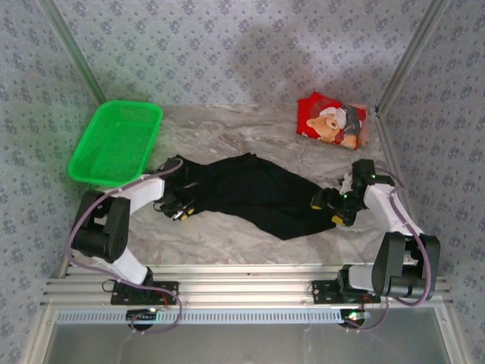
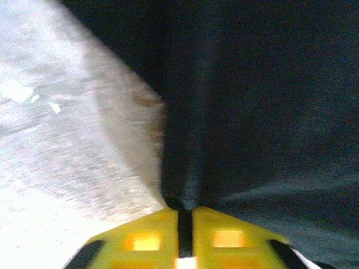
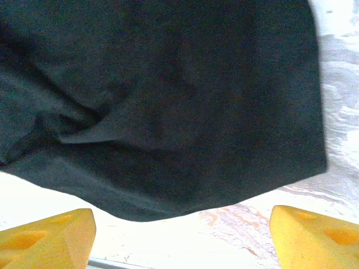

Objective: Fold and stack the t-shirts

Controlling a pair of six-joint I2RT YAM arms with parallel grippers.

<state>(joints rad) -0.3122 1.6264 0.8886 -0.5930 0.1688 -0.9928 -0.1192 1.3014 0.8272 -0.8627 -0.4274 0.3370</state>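
Observation:
The black t-shirt [image 1: 258, 193] lies crumpled across the middle of the table. My left gripper [image 1: 180, 213] sits at its left end, its yellow fingers [image 2: 151, 238] shut on a pinched fold of the black t-shirt [image 2: 252, 112]. My right gripper [image 1: 339, 208] is at the shirt's right end, open, with the black t-shirt's hem [image 3: 168, 123] just ahead of its wide-apart fingertips [image 3: 47, 238] and nothing between them. The red plastic packet [image 1: 331, 121] with the teddy bear print lies at the back right.
A green mesh basket [image 1: 116, 142] stands at the back left, close behind my left arm. Metal frame posts rise at both back corners. The pale marbled table top [image 1: 227, 243] lies bare in front of the black shirt.

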